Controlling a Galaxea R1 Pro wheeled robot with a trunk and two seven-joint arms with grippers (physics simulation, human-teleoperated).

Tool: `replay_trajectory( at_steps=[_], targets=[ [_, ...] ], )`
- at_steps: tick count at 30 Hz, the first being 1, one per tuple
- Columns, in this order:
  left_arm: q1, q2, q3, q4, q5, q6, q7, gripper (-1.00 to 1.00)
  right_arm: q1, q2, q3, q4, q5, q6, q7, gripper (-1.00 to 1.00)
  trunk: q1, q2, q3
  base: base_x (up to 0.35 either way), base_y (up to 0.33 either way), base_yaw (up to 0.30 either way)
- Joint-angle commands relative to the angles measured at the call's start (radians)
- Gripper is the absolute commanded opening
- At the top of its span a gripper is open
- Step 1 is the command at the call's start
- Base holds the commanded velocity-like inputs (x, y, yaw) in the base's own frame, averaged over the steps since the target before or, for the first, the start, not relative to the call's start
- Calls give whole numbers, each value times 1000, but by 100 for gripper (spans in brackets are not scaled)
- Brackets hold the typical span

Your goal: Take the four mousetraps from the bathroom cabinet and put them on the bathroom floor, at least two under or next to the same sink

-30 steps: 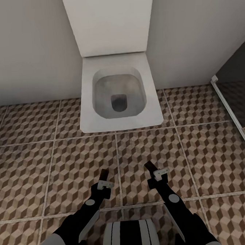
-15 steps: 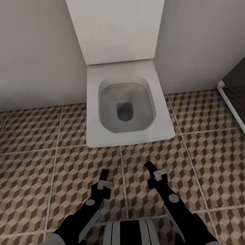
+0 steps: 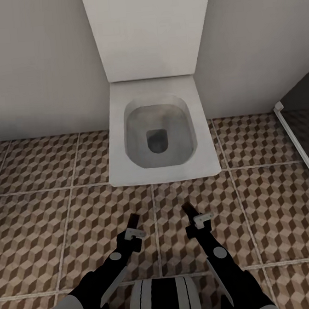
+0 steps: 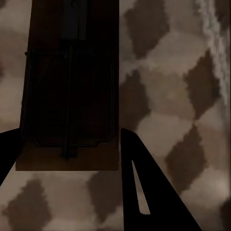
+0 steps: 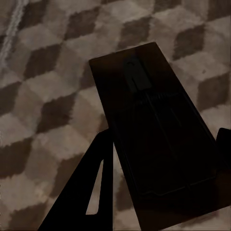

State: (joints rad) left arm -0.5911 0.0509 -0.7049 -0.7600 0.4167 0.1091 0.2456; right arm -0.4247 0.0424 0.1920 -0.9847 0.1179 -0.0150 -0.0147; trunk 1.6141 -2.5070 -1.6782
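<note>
My left gripper (image 3: 133,224) is shut on a brown wooden mousetrap (image 3: 132,218) held low over the bathroom floor (image 3: 39,218). In the left wrist view that mousetrap (image 4: 67,86) lies flat between the dark fingers (image 4: 144,192), its metal parts facing the camera. A second mousetrap (image 3: 188,209) sticks out from my right gripper (image 3: 192,215), which is shut on it; the right wrist view shows this dark board (image 5: 154,139) beside one finger (image 5: 91,192) above the cube-pattern tiles. The cabinet and the sink are out of view.
A white square toilet (image 3: 158,140) with its lid up stands straight ahead against the pale wall (image 3: 28,66). A white-framed dark glass panel (image 3: 293,133) runs along the right. Tiled floor stretches left and right of the toilet.
The whole view shifted over the first half second, bringing the toilet closer and a little to the right; since then it holds still. The left gripper has moved slightly to the right.
</note>
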Motion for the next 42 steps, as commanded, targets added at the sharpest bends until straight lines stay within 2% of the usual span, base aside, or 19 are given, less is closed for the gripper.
replay_trajectory(
  at_steps=[1,11,20,42],
  targets=[
    [-1,1,-8,-2,5,4,10,-100,0,0,0,7,10,-4,-1,-100,0,0,0,0,0,0],
    [-1,0,-11,-2,5,4,11,-100,0,4,-2,56,10,-8,-1,-100,0,0,0,0,0,0],
    [-1,0,-46,0,5,4,12,-100,0,4,-3,88,12,-8,-1,-100,0,0,0,0,0,0],
    [-1,0,-49,0,5,3,12,-100,0,3,-3,132,13,-8,-5,-100,0,0,0,0,0,0]
  ],
)
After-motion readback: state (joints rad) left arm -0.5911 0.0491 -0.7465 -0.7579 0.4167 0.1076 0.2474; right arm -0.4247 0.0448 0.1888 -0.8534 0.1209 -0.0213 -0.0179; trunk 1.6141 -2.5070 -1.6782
